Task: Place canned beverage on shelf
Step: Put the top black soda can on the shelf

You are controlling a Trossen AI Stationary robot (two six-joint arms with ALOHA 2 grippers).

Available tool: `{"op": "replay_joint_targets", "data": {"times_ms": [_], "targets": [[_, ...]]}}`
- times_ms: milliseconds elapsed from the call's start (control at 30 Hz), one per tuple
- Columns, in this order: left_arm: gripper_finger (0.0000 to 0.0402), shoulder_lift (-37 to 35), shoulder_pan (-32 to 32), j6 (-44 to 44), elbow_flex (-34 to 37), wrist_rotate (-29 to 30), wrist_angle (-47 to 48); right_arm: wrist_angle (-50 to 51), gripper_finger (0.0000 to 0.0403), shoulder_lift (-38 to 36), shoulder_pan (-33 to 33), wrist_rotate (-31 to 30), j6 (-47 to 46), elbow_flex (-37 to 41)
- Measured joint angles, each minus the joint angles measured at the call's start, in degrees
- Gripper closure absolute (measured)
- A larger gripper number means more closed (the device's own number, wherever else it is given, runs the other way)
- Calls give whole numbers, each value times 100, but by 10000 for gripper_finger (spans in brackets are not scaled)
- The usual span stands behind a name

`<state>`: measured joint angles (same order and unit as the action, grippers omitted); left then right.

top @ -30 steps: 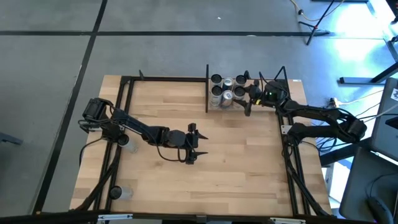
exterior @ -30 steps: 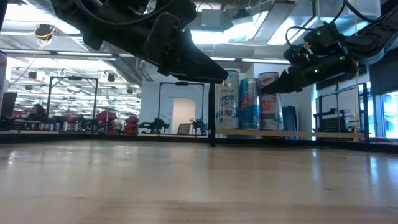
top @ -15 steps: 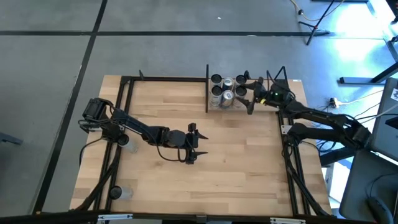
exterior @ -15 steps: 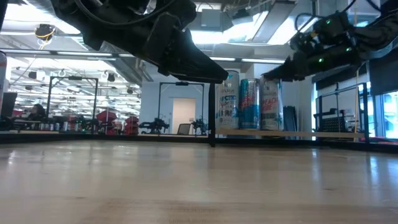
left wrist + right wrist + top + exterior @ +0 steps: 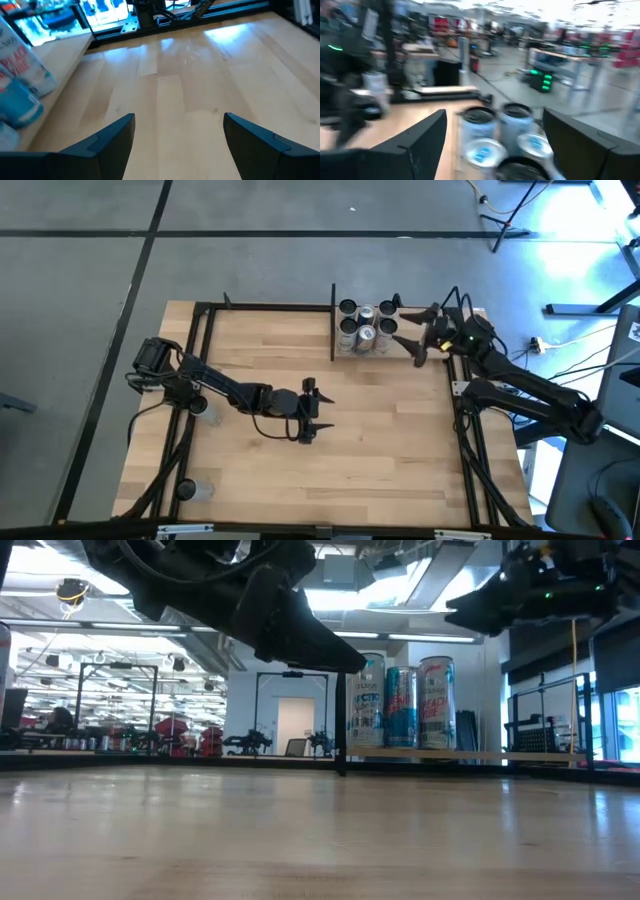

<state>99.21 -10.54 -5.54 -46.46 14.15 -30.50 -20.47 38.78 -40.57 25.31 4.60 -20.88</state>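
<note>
The setting is a robotics lab or test hall. A light wooden table (image 5: 300,470) framed by thin black metal uprights stands on a grey concrete floor (image 5: 80,280) marked with dark tape lines. Beyond the table, the low view shows a large open hall with strip ceiling lighting (image 5: 400,637), further black-framed workstations (image 5: 290,715) and equipment racks (red items among them).

The high view looks straight down on the whole table (image 5: 300,380); the low view sits at tabletop height, facing level across it. Each wrist view looks forward from close in. All four share the cans (image 5: 362,328) on the shelf (image 5: 470,753)
</note>
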Motion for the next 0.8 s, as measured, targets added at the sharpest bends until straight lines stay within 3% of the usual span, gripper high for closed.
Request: {"op": "replay_joint_targets", "data": {"times_ms": [133,267,433,533,800], "targets": [[117,-140,-1,-242,-15,347,255,115,86,-13,558,126,-8,0],[96,-691,1,-234,-268,550,1511,283,86,5,1217,-476,334,0],[61,-1300,-10,730,-658,2133,3305,304,86,7,1895,-987,465,0],[55,-1746,-53,1263,-986,2189,4535,248,86,7,2234,-1046,462,0],[58,-2676,-388,3725,-1874,2162,7589,264,86,9,2800,-1611,468,0]]}}
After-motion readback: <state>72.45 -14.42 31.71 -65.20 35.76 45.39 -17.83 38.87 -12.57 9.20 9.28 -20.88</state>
